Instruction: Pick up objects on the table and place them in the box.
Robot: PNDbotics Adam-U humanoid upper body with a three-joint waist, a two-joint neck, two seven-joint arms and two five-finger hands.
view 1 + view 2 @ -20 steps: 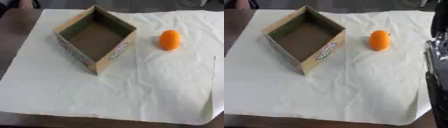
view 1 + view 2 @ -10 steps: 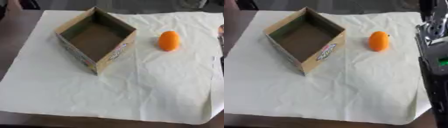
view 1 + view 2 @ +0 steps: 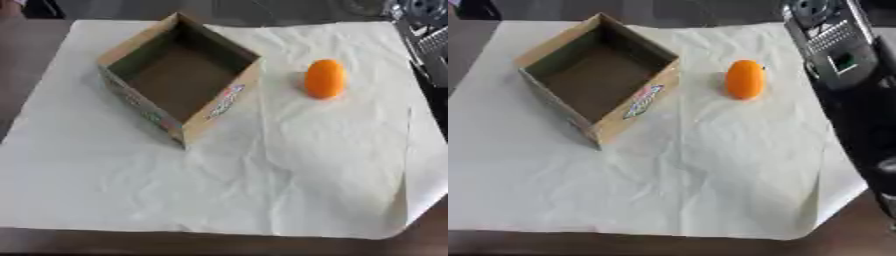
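An open cardboard box [image 3: 179,75] with printed sides stands empty on the left half of a white sheet. An orange oval object [image 3: 325,78] lies on the sheet to the box's right, apart from it. My right arm [image 3: 850,85], black with a silver joint at its far end, stretches along the right edge of the right eye view, to the right of the orange object and not touching it. Its hand lies beyond the top edge and does not show. The left hand appears in no view.
The crumpled white sheet [image 3: 262,175] covers most of a dark table [image 3: 26,55], whose bare top shows at the left and along the front edge. The sheet's right front corner curls near the table's edge.
My right arm has come further into view along the right side, reaching toward the far edge. The box and the orange object have not moved.
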